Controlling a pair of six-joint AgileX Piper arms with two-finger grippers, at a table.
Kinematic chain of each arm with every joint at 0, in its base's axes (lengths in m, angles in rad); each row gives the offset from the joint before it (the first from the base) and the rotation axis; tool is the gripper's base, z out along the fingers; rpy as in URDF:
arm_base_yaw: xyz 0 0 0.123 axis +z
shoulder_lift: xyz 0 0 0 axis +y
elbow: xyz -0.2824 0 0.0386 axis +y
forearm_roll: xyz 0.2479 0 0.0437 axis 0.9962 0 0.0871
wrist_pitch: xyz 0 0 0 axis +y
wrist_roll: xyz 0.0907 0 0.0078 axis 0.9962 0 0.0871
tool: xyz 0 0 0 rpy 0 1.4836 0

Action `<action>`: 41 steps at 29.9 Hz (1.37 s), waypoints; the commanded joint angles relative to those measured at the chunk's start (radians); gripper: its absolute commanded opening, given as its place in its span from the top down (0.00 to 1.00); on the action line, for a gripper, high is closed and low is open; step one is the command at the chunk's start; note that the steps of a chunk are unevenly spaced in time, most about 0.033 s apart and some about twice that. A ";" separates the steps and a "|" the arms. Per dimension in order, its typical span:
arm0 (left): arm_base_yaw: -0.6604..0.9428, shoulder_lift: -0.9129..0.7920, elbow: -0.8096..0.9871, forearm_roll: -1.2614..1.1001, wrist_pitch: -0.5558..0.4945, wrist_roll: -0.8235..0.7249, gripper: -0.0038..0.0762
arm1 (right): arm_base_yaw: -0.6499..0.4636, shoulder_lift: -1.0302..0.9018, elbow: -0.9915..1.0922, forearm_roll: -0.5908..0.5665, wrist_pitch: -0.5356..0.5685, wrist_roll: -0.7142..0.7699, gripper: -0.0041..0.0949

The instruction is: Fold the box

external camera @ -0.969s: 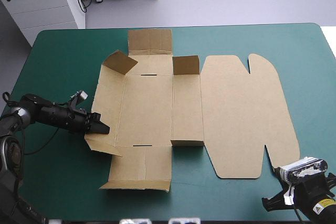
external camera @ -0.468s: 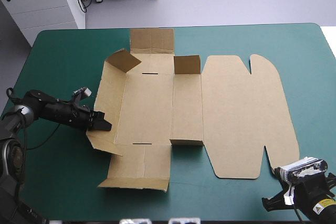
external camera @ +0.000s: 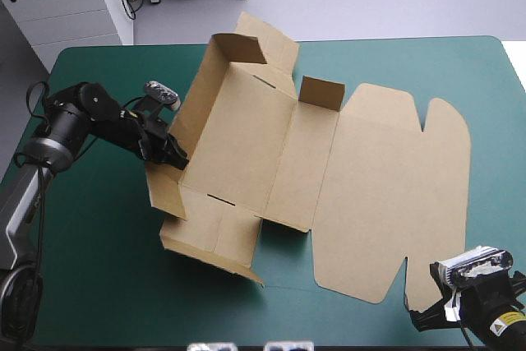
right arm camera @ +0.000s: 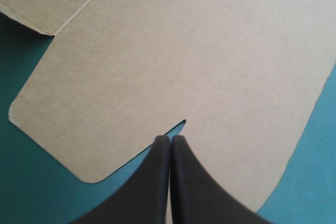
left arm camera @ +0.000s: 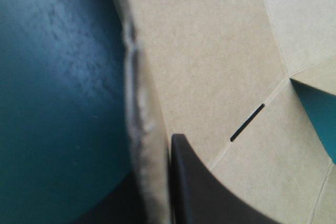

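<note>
Sprawling across the table [external camera: 99, 269], long axis slanted, lid pointing toward the near right corner, the box [external camera: 329, 178] has its raised left wall pinched by the left gripper [external camera: 175, 156]; right gripper [right arm camera: 170, 139] closed, empty.

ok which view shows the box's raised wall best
High view: the whole box shows, its left wall raised by the left gripper. Left wrist view shows that wall's pinched edge and the box's inner panels; right wrist view, only the flat lid ahead of the right gripper.
</note>
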 commanded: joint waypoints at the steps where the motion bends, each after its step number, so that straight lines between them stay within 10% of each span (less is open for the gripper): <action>1: -0.103 -0.049 -0.135 0.062 -0.028 -0.045 0.96 | 0.004 0.010 -0.024 0.015 -0.059 0.001 0.97; 27: -0.680 -0.045 -0.169 1.079 -0.225 -0.201 0.96 | 0.004 0.010 -0.024 0.015 -0.062 0.001 0.97; 41: -0.710 -0.055 -0.076 1.251 -0.393 -0.259 0.96 | 0.004 0.010 -0.024 0.015 -0.092 0.006 0.97</action>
